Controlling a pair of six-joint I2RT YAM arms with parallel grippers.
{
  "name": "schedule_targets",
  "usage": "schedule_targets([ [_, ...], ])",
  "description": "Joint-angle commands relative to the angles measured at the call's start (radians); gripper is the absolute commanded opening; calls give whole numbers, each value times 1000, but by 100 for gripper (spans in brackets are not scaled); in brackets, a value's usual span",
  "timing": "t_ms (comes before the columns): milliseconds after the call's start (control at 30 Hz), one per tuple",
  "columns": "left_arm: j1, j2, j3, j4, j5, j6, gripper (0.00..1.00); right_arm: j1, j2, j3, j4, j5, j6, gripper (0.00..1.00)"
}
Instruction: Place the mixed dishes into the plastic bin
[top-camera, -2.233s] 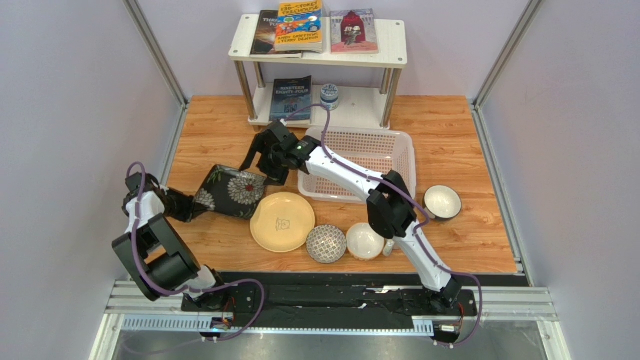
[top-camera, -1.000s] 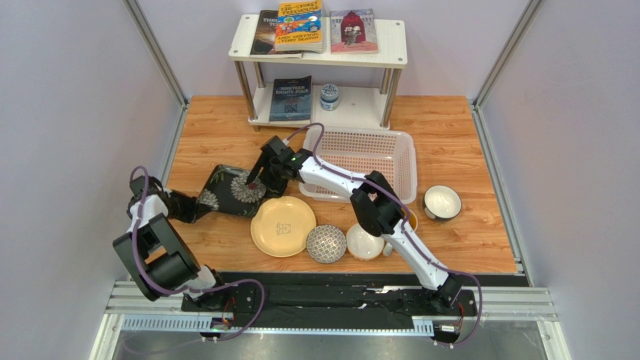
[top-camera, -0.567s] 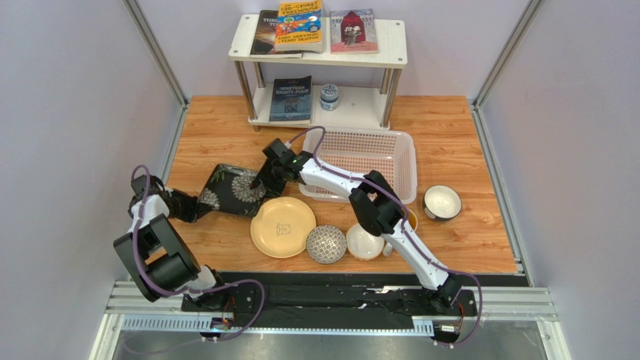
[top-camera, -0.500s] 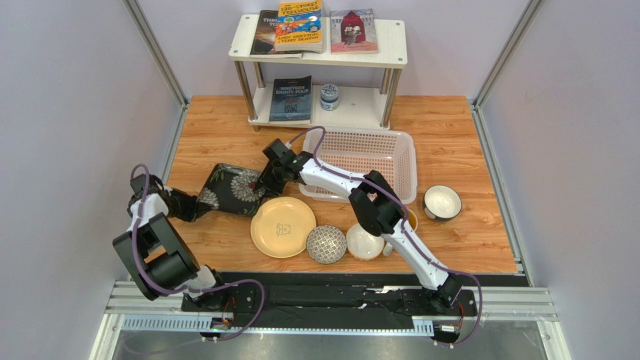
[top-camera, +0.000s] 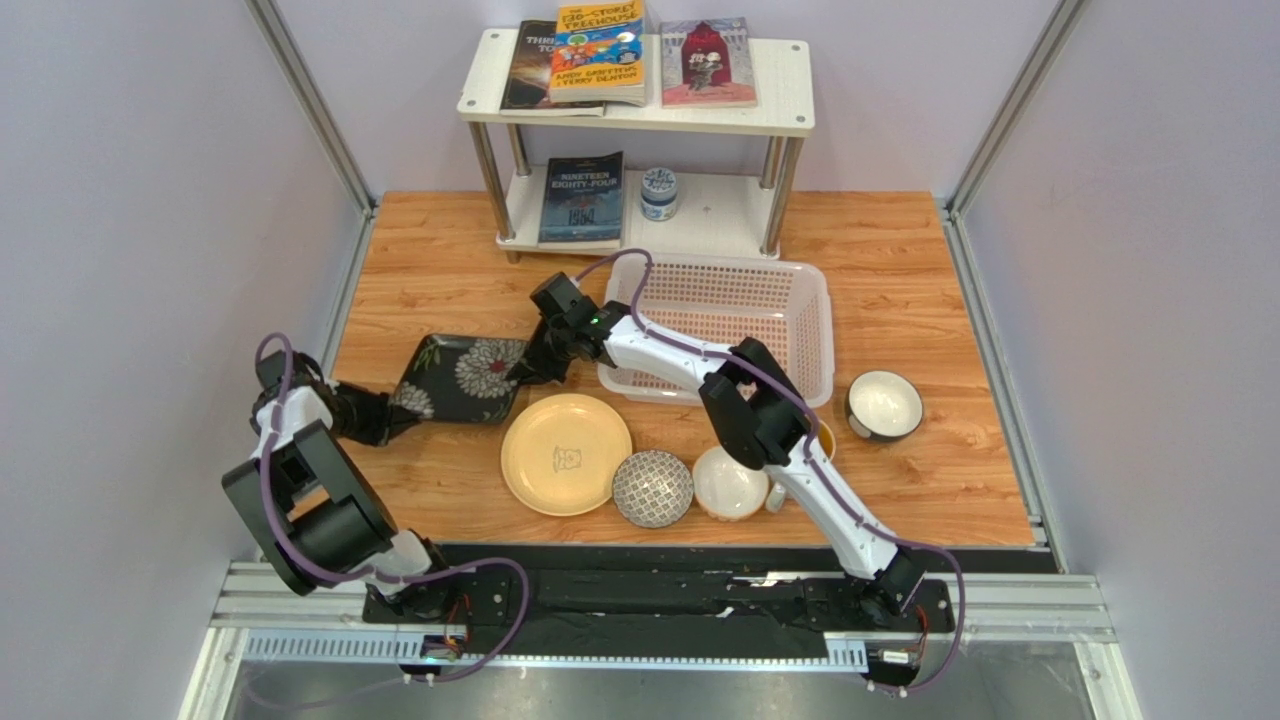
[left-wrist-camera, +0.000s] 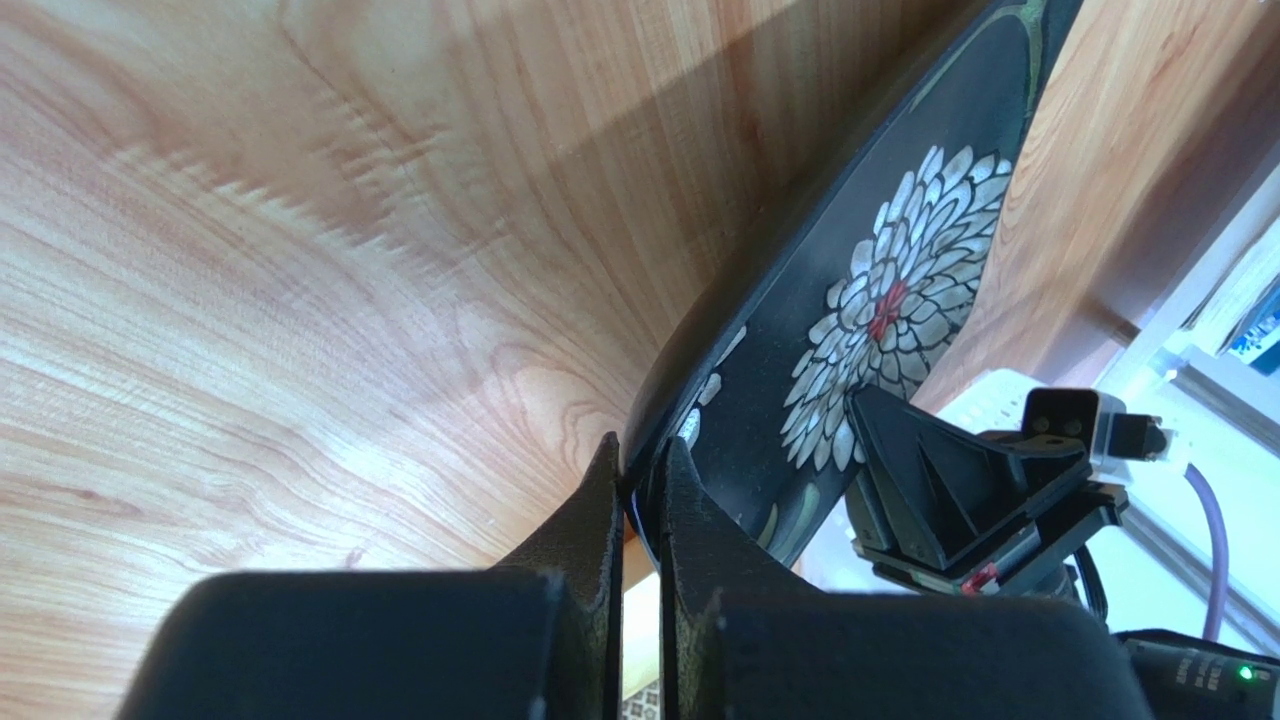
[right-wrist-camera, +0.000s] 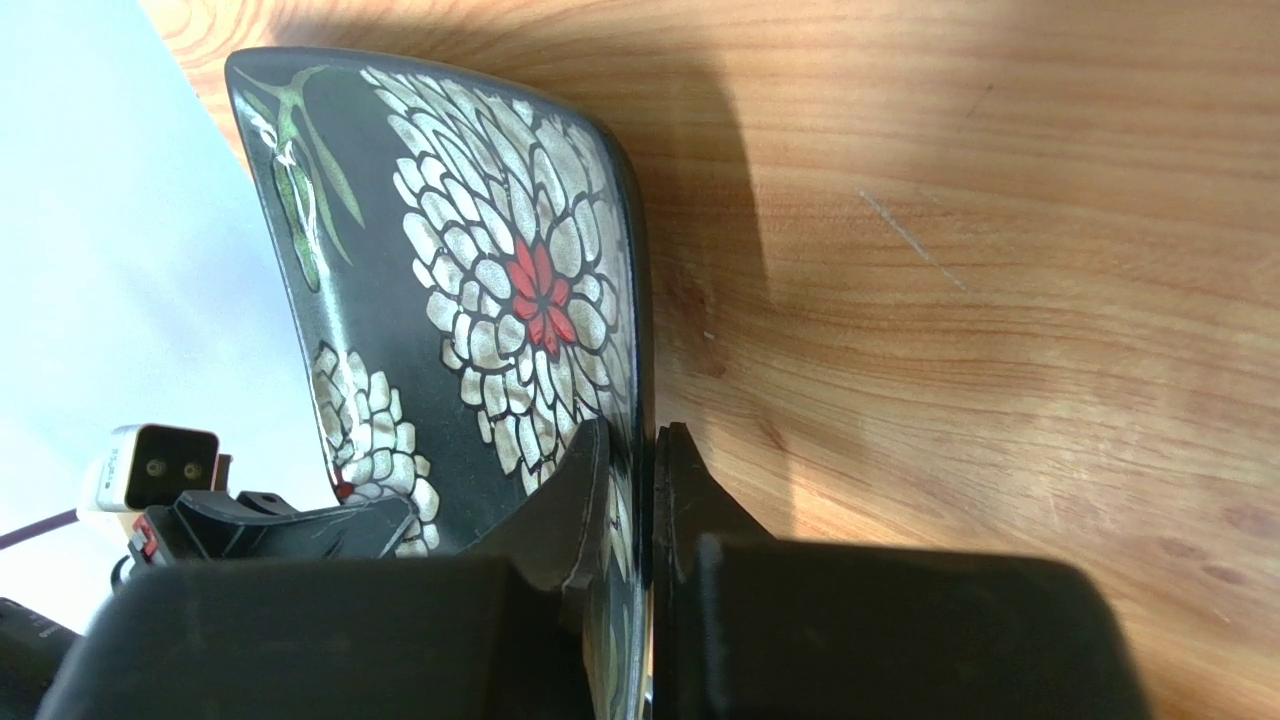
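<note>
Pinching the black square floral plate (top-camera: 458, 378) from two sides: clamped the left gripper (left-wrist-camera: 639, 468) tight on its near-left rim and the right gripper (right-wrist-camera: 633, 450) tight on the opposite, far-right rim. Held the plate left of the plastic bin (top-camera: 813, 315), outside it, over the wooden table (top-camera: 436, 248), with a shadow on the wood beneath; could not tell whether lifted fully clear. Noted along the table's near side: round yellow plate (top-camera: 567, 450) just beside the floral plate, then grey-patterned bowl (top-camera: 652, 488), white bowl (top-camera: 730, 483), and dark-outside bowl (top-camera: 884, 404) right of the bin.
</note>
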Motion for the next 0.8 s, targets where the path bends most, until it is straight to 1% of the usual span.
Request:
schedule_targets([
  [0, -40, -14, 43, -102, 75, 165, 19, 37, -94, -42, 28, 65, -122, 0],
  [100, -38, -23, 54, -123, 55, 177, 43, 37, -139, -77, 51, 91, -156, 0],
  [133, -40, -39, 52, -123, 49, 176, 44, 37, -145, -74, 52, 94, -185, 0],
  [200, -40, -53, 43, -122, 40, 167, 52, 37, -152, -53, 35, 100, -218, 0],
  [233, -40, -55, 41, -122, 31, 167, 53, 37, -152, -28, 29, 100, -234, 0],
  [367, -40, -50, 46, -129, 20, 170, 54, 37, -171, -17, 9, 115, -289, 0],
  [567, -40, -73, 66, -157, -2, 170, 54, 37, -258, -101, 54, 152, -347, 0],
  [667, -40, -96, 72, -172, -52, 170, 53, 39, -300, -112, 64, 169, -384, 0],
  [700, -40, -104, 80, -181, -78, 173, 53, 37, -309, -114, 68, 172, -392, 0],
  [733, -32, -107, 83, -198, -135, 176, 53, 37, -324, -112, 69, 175, -415, 0],
  [767, -24, -110, 83, -204, -144, 176, 53, 39, -335, -114, 68, 183, -424, 0],
])
